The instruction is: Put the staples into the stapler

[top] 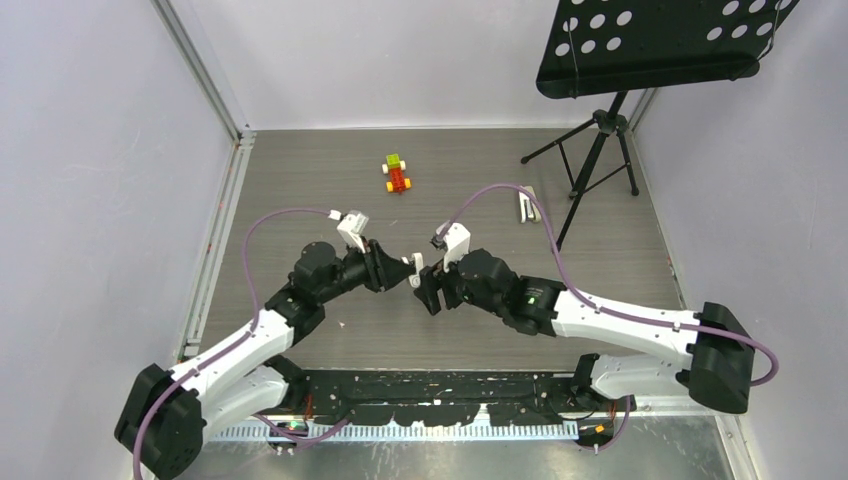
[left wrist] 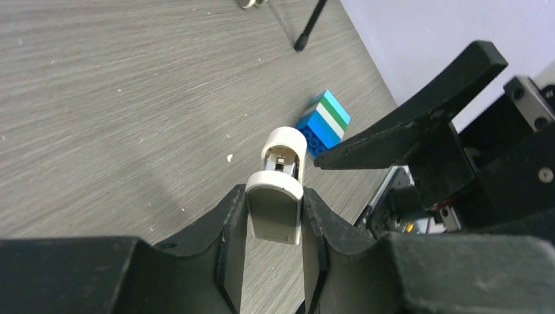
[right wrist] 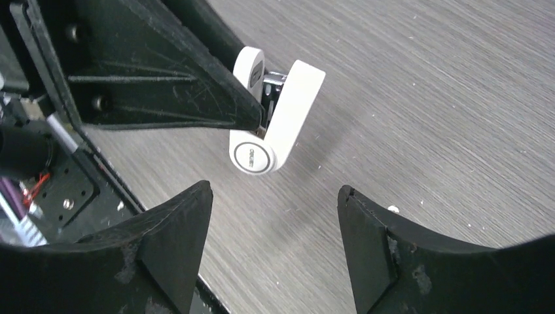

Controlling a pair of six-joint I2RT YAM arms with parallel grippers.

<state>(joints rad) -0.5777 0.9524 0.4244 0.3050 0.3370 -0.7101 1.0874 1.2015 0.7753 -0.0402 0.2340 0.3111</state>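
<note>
My left gripper (top: 403,268) (left wrist: 275,196) is shut on the stapler (left wrist: 276,209), a small bar with a grey-beige top and a white body. I hold it above the table. It is swung open at its hinge, and the metal channel shows between the two white halves (right wrist: 278,118). My right gripper (top: 428,285) (right wrist: 271,193) is open and empty, facing the stapler a short way off. One of its fingers (left wrist: 406,124) reaches in beside the stapler's far end. I cannot pick out the staples for certain. A slim pale and grey item (top: 526,207) lies far right by the stand.
A blue, green and white box (left wrist: 325,121) lies on the table beyond the stapler. A small green, red and yellow toy (top: 397,175) sits at the back middle. A black music stand (top: 600,150) stands at the back right. Grey walls close in the table.
</note>
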